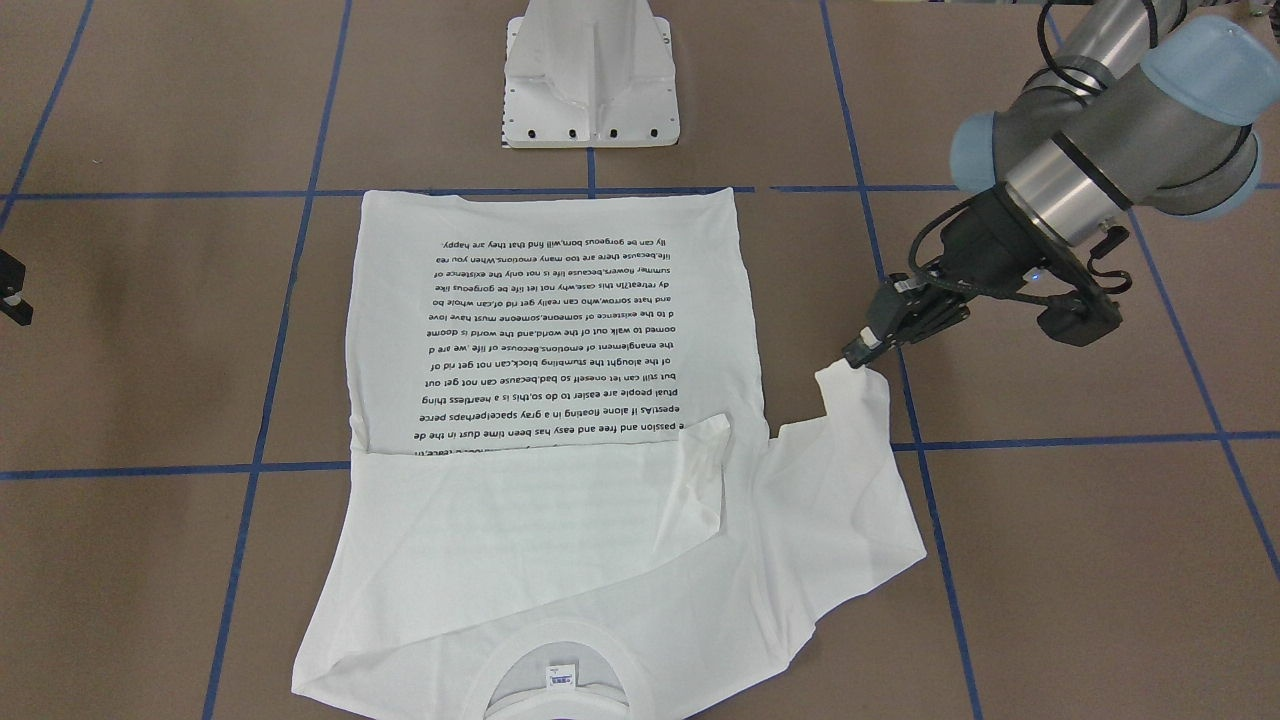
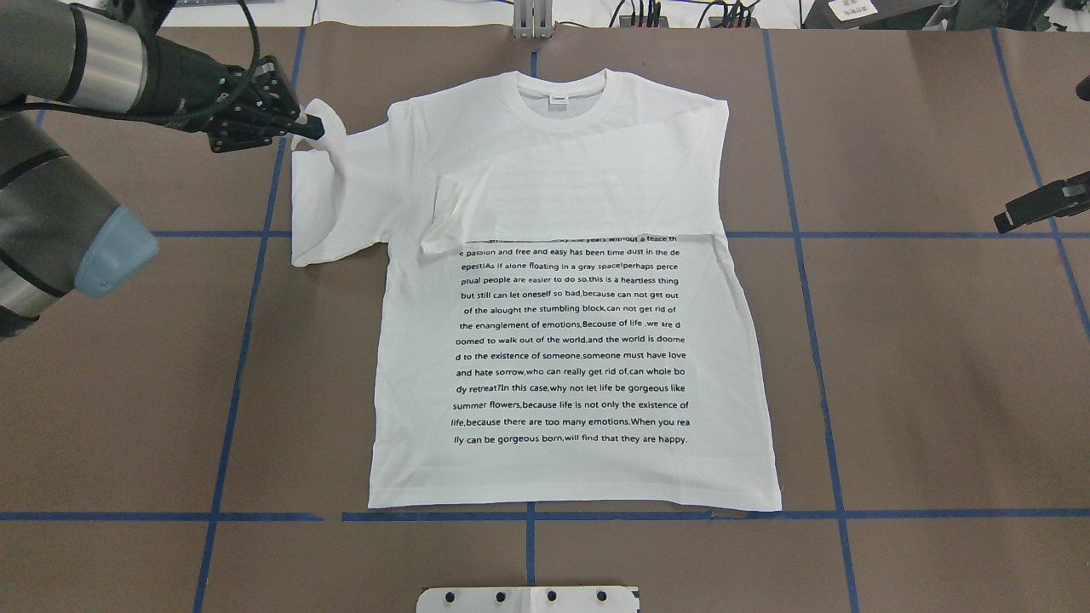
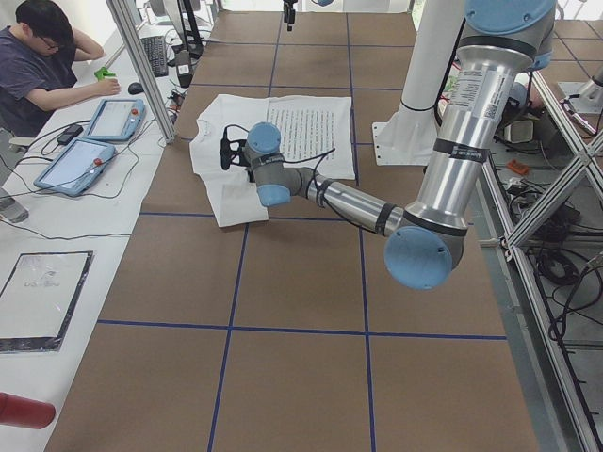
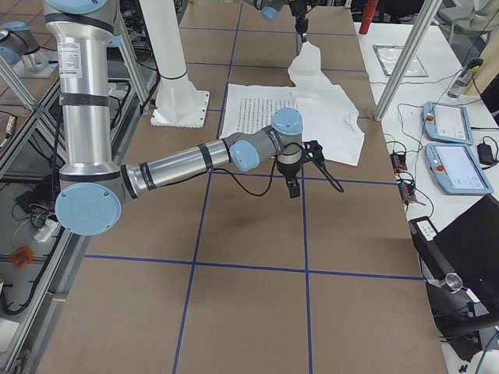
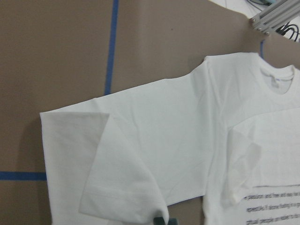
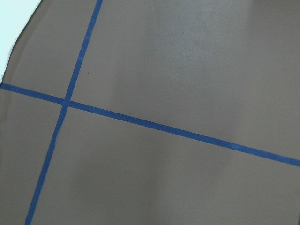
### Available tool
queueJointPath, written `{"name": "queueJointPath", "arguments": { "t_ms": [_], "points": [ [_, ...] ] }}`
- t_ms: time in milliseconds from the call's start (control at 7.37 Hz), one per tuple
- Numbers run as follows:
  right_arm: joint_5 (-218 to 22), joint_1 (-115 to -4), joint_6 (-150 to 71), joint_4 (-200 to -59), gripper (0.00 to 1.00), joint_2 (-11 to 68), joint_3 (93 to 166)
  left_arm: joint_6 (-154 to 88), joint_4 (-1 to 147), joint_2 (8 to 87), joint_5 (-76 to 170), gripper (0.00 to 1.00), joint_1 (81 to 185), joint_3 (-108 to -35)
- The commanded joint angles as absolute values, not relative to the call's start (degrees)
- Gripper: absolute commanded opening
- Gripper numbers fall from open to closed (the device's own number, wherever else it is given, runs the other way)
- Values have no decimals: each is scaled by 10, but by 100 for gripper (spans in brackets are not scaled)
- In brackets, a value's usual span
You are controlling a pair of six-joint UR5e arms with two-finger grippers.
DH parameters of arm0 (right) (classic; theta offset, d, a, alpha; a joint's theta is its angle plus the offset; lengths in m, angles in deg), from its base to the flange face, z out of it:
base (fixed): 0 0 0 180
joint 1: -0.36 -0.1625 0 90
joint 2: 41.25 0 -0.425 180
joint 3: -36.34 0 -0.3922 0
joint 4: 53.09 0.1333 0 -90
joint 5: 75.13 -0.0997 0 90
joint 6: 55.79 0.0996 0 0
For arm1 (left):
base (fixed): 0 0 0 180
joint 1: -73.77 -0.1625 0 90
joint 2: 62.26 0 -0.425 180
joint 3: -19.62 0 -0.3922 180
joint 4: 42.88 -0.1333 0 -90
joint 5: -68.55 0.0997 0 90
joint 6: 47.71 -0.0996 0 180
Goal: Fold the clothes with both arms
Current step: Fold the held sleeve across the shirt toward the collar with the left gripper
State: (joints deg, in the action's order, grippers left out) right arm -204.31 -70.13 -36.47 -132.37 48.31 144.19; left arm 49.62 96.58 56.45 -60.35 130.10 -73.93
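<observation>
Starting at the left of the overhead view, the left gripper (image 2: 317, 130) was pinched shut on just the cuff edge of the left sleeve (image 2: 328, 204). It held the cuff lifted off the table (image 2: 920, 358), with the rest of that sleeve sagging and doubled under it. That was my first worry: such a thin bite of cloth looked like it could slip out mid-swing, and then the sleeve would flop down wherever. Moving right, the T-shirt (image 2: 579, 340) lay flat and text-side up in the middle of the table, collar (image 2: 562, 83) on the far side from the robot. Nothing was pinning it, so a carry across the chest done too low or too fast would probably drag the whole body sideways and skew the hem away from the blue tape line (image 2: 170, 516) it sat beside. Next over, the other sleeve (image 2: 579, 191) lay folded across the chest, with its cuff (image 2: 444, 228) curled up a bit. I reckoned the incoming sleeve might snag that curl, or land on it and leave a lump. Far right, the right gripper (image 2: 1041, 204) hung well clear of the shirt over bare table. Honestly, its fingers were wide open and holding nothing, so no help holding things down from that side.
</observation>
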Motion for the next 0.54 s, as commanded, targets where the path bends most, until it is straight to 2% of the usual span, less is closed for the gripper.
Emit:
{"name": "queueJointPath", "arguments": {
  "t_ms": [0,407],
  "points": [
    [-2043,-701,-365,-1324,100,483,1442,577,922,644,-571,0,1280,-740],
    [-2043,-701,-363,-1324,100,484,1444,622,878,735,-494,0,1225,-695]
  ]
}}
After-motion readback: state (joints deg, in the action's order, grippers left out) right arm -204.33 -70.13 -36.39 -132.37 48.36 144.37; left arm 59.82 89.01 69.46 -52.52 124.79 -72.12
